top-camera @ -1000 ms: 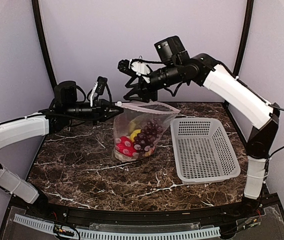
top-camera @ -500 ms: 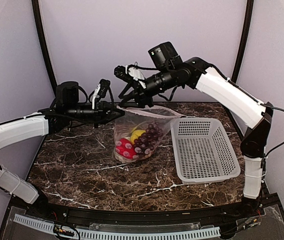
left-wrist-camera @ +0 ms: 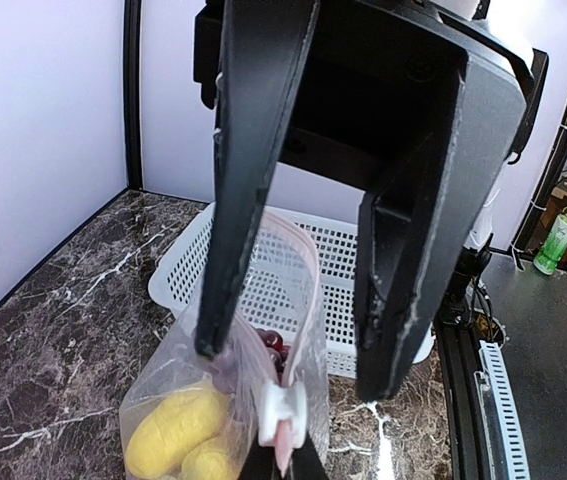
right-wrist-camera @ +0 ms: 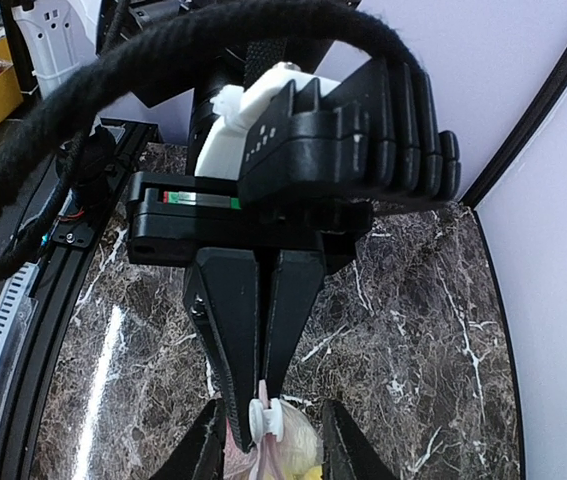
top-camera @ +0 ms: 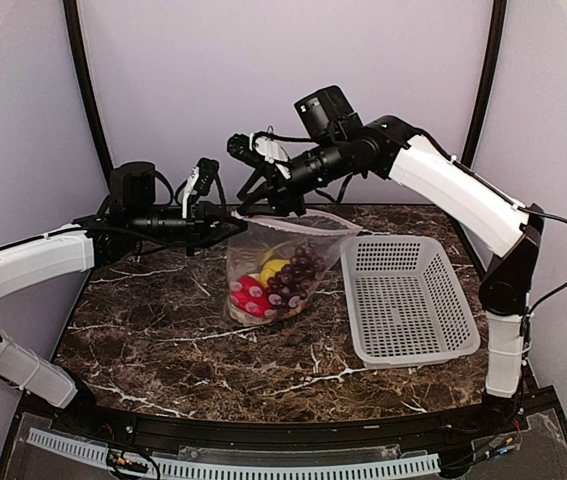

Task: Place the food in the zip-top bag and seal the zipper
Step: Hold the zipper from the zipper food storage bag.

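The left end effector (top-camera: 228, 217) is clenched on the near end of the zipper (left-wrist-camera: 310, 300), pinching the strip just behind the white slider (left-wrist-camera: 281, 410); this grip hangs the zip-top bag (top-camera: 263, 245) upright at centre frame of the top view, its bottom resting on the table (top-camera: 163, 330), and anchors the strip so that a pull along it should not drag the bag. The right end effector (left-wrist-camera: 293, 368) is not clenched: its fingers straddle the mouth of the bag above the slider, one lying against the plastic and the other standing just clear. This placement suits closing on the strip and running along it towards the far end. The mouth gapes beyond the slider, so sealing is judged not yet done. The food (top-camera: 278, 280) lies inside at the bottom, with the grape bunch (top-camera: 298, 268) above the red pepper (top-camera: 248, 295) and yellow pieces (left-wrist-camera: 173, 432) against the near wall. The white basket (top-camera: 408, 300) sits at right, holding nothing visible
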`<state>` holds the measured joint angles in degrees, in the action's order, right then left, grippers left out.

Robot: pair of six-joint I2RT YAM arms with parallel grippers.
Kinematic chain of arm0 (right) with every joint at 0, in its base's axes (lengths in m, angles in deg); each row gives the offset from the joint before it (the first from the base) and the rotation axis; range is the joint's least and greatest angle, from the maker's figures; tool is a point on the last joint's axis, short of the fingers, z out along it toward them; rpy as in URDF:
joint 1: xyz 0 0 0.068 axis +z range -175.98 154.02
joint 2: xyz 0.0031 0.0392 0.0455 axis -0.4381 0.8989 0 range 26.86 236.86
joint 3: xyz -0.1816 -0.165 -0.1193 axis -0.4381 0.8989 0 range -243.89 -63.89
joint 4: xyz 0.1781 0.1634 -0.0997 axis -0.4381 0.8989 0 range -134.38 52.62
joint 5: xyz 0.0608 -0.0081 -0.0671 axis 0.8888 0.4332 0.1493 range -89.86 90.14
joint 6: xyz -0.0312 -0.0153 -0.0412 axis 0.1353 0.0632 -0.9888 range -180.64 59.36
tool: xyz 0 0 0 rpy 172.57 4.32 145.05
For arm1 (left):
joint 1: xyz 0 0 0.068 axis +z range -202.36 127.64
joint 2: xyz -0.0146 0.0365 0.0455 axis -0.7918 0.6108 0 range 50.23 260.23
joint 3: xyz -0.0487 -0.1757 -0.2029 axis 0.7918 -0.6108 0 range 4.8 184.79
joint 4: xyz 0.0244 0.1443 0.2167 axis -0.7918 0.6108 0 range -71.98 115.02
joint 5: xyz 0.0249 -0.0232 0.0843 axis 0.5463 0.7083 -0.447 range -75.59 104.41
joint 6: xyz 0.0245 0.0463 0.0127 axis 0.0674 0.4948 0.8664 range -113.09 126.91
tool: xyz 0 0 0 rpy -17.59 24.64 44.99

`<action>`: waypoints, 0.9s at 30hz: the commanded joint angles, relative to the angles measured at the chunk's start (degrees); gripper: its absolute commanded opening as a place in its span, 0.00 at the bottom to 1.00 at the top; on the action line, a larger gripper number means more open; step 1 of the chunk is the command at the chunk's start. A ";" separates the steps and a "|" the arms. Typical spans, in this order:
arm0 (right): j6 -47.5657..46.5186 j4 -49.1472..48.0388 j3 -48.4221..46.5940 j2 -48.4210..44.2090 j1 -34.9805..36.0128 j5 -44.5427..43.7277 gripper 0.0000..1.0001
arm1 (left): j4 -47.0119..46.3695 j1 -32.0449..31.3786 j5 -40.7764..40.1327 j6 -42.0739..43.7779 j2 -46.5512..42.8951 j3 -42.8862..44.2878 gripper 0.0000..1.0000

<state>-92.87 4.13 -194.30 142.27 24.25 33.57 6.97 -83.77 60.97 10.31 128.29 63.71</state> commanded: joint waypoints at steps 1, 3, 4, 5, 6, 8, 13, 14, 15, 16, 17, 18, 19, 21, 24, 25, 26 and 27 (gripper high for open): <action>0.50 0.56 0.73 1.10 0.04 -0.26 0.31 | 0.17 -0.21 0.17 0.41 -1.96 1.40 0.01; 0.40 0.70 1.02 1.12 0.02 -0.12 0.31 | 0.08 -0.22 0.27 0.34 -1.95 1.46 0.01; 0.40 0.71 1.13 1.08 0.03 -0.16 0.31 | 0.07 -0.22 0.19 0.36 -1.95 1.46 0.01; 0.30 0.75 1.32 1.11 0.04 -0.27 0.31 | 0.06 -0.22 0.19 0.38 -1.95 1.44 0.01; 0.21 0.75 1.44 1.13 0.01 -0.43 0.30 | 0.06 -0.22 0.19 0.38 -1.95 1.45 0.01; 0.12 0.72 1.62 1.18 0.04 -0.68 0.29 | 0.00 -0.22 0.19 0.31 -1.95 1.52 0.01; 0.00 0.71 1.65 1.69 0.04 -0.57 0.25 | 0.18 -0.22 0.08 0.27 -1.70 1.65 0.01; 0.04 0.71 1.65 1.76 0.04 -0.48 0.24 | 0.22 -0.22 0.05 0.24 -1.69 1.60 0.01; 0.04 0.71 1.55 1.74 0.04 -0.35 0.23 | 0.23 -0.22 0.02 0.34 -1.69 1.59 0.01; 0.01 0.71 1.49 1.85 0.04 -0.30 0.22 | 0.28 -0.22 0.02 0.36 -1.69 1.57 0.01; 0.01 0.70 1.52 1.87 0.06 -0.25 0.21 | 0.30 -0.22 0.04 0.38 -1.69 1.54 0.01; -0.07 0.71 1.54 1.88 0.03 -0.21 0.20 | 0.32 -0.22 0.03 0.38 -1.73 1.55 0.01; -0.15 0.71 1.56 1.85 0.03 -0.14 0.18 | 0.32 -0.22 0.08 0.38 -1.75 1.55 0.01; -0.16 0.77 1.52 1.93 0.04 -0.20 0.14 | 0.33 -0.22 0.02 0.36 -1.84 1.38 0.01; -0.12 0.76 1.55 1.82 0.01 -0.27 0.07 | 0.32 -0.22 -0.06 0.38 -1.90 1.22 0.01; -0.15 0.79 1.64 1.63 0.03 -0.48 0.06 | 0.32 -0.22 -0.02 0.38 -1.94 1.21 0.01; -0.23 0.74 1.68 1.56 0.03 -0.66 0.05 | 0.32 -0.22 -0.06 0.45 -1.90 1.16 0.01; -0.28 0.78 1.85 1.37 0.04 -1.00 0.03 | 0.33 -0.22 -0.11 0.50 -1.87 1.18 0.01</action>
<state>-93.09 5.03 -193.05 143.45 24.25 33.33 7.47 -83.77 60.56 10.31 128.20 63.71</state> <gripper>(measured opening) 0.060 0.011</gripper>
